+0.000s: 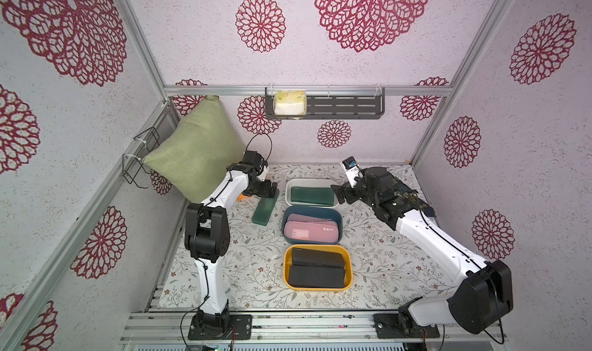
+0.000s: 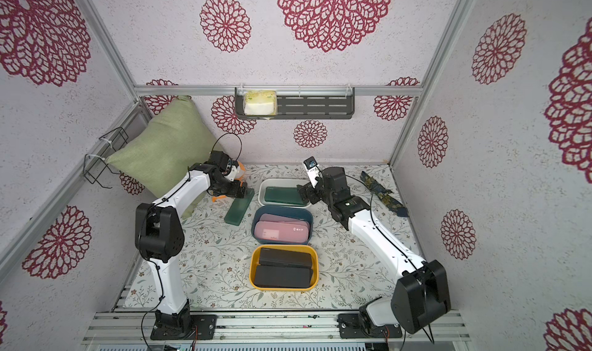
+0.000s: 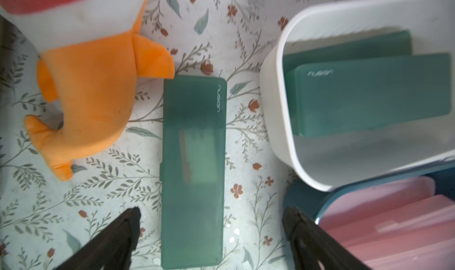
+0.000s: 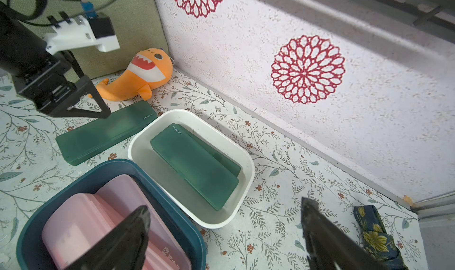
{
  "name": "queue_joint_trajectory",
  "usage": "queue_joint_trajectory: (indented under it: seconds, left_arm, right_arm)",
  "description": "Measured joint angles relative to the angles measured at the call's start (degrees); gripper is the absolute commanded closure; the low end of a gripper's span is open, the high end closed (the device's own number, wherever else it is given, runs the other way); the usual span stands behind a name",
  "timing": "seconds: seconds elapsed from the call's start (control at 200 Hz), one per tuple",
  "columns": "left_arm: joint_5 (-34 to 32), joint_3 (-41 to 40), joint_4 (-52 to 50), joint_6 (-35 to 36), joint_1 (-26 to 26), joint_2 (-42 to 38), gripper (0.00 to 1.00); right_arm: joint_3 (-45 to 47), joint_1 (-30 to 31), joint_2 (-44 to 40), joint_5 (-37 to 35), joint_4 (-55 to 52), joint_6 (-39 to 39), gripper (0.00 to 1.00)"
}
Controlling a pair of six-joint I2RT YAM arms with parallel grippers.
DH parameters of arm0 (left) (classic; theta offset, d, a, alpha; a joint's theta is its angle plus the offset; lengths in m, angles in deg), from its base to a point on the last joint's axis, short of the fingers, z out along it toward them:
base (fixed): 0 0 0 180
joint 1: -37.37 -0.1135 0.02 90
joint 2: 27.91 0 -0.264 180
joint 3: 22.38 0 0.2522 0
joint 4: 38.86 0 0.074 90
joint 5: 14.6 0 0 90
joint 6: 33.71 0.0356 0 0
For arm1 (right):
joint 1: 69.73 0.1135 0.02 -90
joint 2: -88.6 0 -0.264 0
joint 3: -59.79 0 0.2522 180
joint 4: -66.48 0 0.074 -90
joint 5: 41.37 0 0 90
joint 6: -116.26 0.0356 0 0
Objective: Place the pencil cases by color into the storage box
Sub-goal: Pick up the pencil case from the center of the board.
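One dark green pencil case [image 1: 265, 207] [image 3: 193, 167] lies flat on the floral table, left of the bins. My left gripper [image 1: 270, 189] [image 3: 213, 213] hovers over its far end, open, fingers astride it without touching. Two more green cases [image 1: 312, 195] lie in the white bin [image 1: 287, 192]. Pink cases [image 1: 309, 232] fill the blue bin [image 1: 283, 224], and black cases [image 1: 317, 267] fill the yellow bin [image 1: 286, 269]. My right gripper [image 1: 344, 195] [image 4: 225, 207] is open and empty, just off the white bin's right end.
An orange plush toy [image 4: 138, 76] lies by the loose case's far end, against a green pillow [image 1: 195, 147]. A dark blue floral cloth [image 2: 381, 195] sits at the back right. A wall shelf [image 1: 352, 107] holds a tissue pack.
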Motion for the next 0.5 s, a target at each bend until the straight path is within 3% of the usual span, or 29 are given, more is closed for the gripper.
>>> queue_joint_trajectory:
  seconds: [0.19, 0.5]
  left_arm:
    - [-2.6, 6.6, -6.7, 2.5, 0.1, 6.6, 0.03]
    - [-4.9, 6.9, -9.4, 2.2, 0.1, 9.8, 0.03]
  right_arm:
    - [0.0, 0.0, 0.0, 0.0, 0.0, -0.3, 0.02]
    - [0.0, 0.0, 0.0, 0.0, 0.0, -0.3, 0.02]
